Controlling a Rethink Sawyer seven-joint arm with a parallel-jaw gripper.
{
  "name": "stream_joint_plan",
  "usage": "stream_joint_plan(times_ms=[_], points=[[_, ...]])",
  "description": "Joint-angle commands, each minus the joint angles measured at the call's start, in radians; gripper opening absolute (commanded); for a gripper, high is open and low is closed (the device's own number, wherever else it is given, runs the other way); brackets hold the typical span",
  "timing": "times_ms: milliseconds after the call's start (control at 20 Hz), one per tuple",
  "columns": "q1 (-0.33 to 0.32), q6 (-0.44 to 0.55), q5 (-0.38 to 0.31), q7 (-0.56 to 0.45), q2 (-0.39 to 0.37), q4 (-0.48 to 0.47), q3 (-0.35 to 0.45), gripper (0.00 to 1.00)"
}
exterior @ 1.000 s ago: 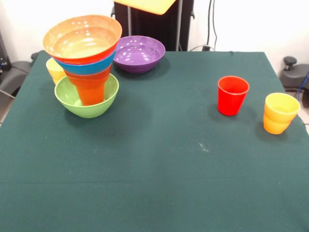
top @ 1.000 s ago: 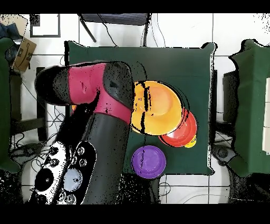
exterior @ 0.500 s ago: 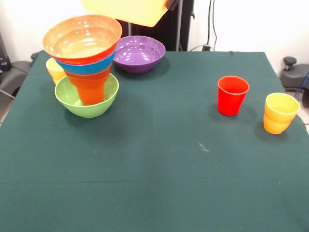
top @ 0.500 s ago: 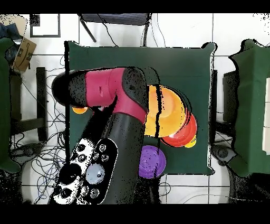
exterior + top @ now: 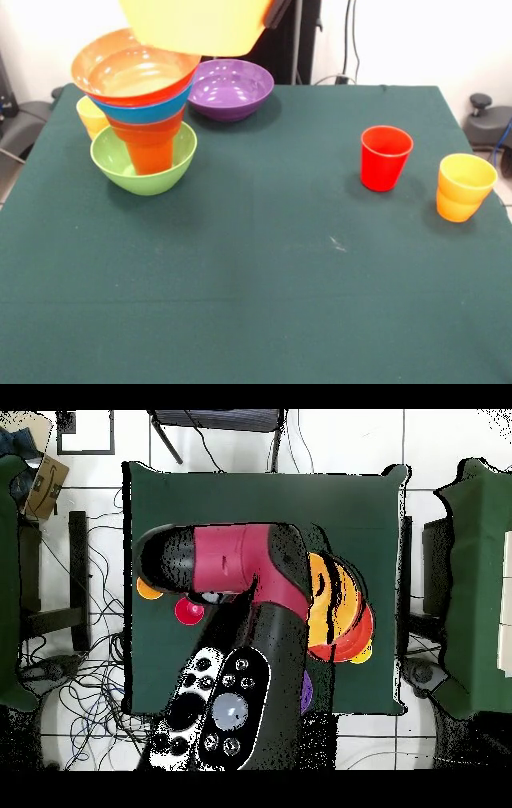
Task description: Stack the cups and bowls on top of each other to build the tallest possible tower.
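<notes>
The tower (image 5: 144, 112) sits at the table's (image 5: 264, 272) far left in the front view: green bowl (image 5: 146, 165) at the bottom, orange cup (image 5: 149, 144) in it, then blue and orange bowls flaring out. A big yellow bowl (image 5: 196, 24) hangs in the air just above its top rim. The hand's holding that bowl up. Purple bowl (image 5: 232, 86) just behind, red cup (image 5: 385, 157) and yellow-orange cup (image 5: 463, 186) well off to the right.

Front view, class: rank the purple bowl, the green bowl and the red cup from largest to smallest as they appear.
1. Green bowl: it looks clearly wider than the purple one.
2. Purple bowl: it sits farther from the camera.
3. Red cup: clearly smallest.
</notes>
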Motion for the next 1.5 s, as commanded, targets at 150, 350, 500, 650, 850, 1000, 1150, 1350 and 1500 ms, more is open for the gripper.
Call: stream_joint_plan(times_ms=[150, 350, 500, 650, 850, 1000, 1150, 1350, 1500], points=[[-0.079, -0.052, -0.099, -0.377, -0.042, 0.143, 0.181, 0.00], [-0.103, -0.021, -0.096, -0.400, -0.051, 0.150, 0.207, 0.00], [-0.117, -0.011, -0.098, -0.416, -0.056, 0.160, 0.222, 0.00], [-0.125, 0.003, -0.101, -0.427, -0.059, 0.177, 0.234, 0.00], [-0.133, 0.005, -0.111, -0.429, -0.066, 0.196, 0.246, 0.00], [-0.146, 0.012, -0.115, -0.446, -0.071, 0.208, 0.257, 0.00], [-0.159, 0.020, -0.123, -0.460, -0.076, 0.215, 0.267, 0.00], [-0.180, 0.039, -0.135, -0.475, -0.088, 0.223, 0.286, 0.00], [-0.196, 0.041, -0.142, -0.479, -0.098, 0.237, 0.303, 0.00]])
